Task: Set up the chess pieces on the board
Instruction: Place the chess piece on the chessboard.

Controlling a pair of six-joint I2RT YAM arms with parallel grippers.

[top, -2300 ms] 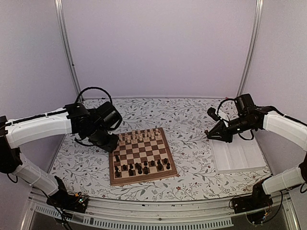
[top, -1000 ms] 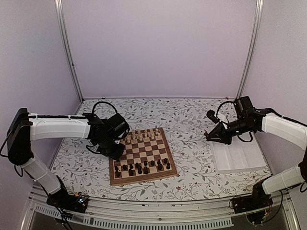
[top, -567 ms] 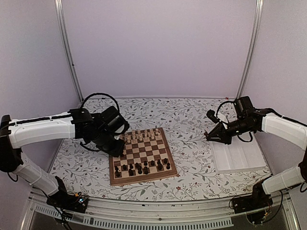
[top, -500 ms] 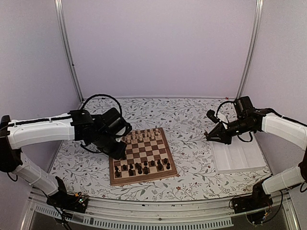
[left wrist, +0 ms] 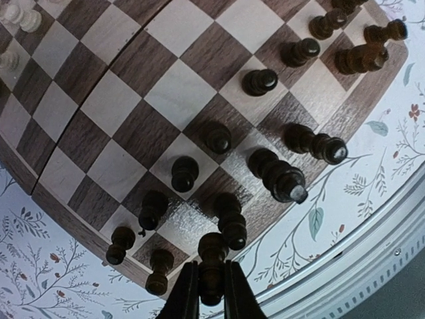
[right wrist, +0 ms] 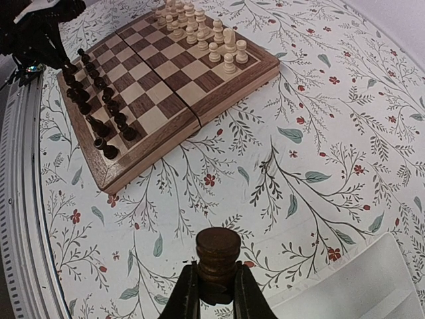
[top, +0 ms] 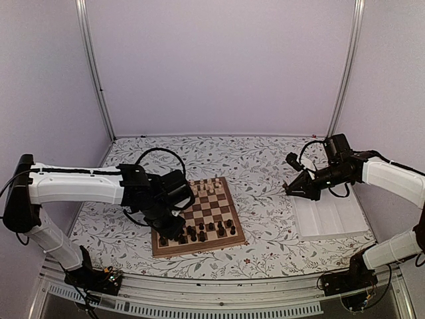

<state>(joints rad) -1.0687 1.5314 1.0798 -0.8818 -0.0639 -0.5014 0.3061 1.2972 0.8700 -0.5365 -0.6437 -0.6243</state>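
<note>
The board (top: 219,205) lies mid-table, also in the left wrist view (left wrist: 179,86) and right wrist view (right wrist: 219,80). Dark chess pieces (top: 211,230) stand along its near rows; they show in the left wrist view (left wrist: 259,81) too. My left gripper (top: 174,231) hangs over the board's near-left corner, shut on a dark piece (left wrist: 212,260) in the left wrist view (left wrist: 211,289). My right gripper (top: 288,188) hovers above the tablecloth right of the board, shut on another dark piece (right wrist: 216,260); it shows in the right wrist view (right wrist: 214,289).
Pale cream chessmen (top: 206,187) line the board's far rows, seen also from the right wrist (right wrist: 199,30). A white compartment tray (top: 332,216) lies at the right. The table's front metal rail (top: 212,292) runs close under the board's near edge.
My left arm has swung from the board's far-left side toward me to its near-left corner, carrying a dark piece. My right arm has barely moved.
</note>
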